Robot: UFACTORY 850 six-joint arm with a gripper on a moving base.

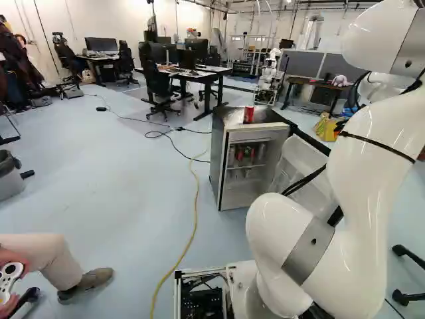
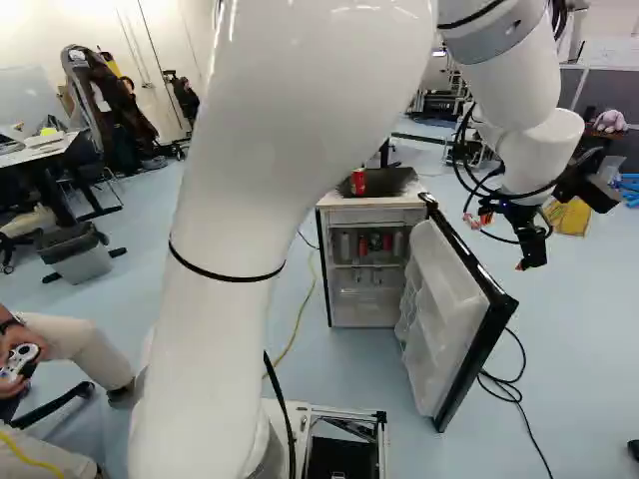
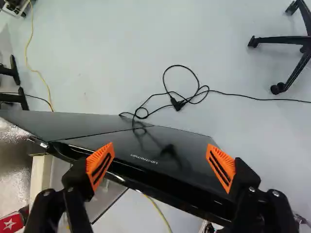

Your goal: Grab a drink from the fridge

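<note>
Pale floor [image 1: 133, 186] surrounds an open fridge [image 1: 215, 153]; a red can [image 1: 249, 115] stands near its top's front edge; the gripper [image 2: 527, 257], spread wide, hangs above the door [image 2: 439, 329].

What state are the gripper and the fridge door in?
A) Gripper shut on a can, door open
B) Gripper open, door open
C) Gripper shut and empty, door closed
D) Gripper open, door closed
B: the gripper has its fingers wide apart with nothing gripped, and the door stands swung out, exposing cans inside the fridge.
</note>
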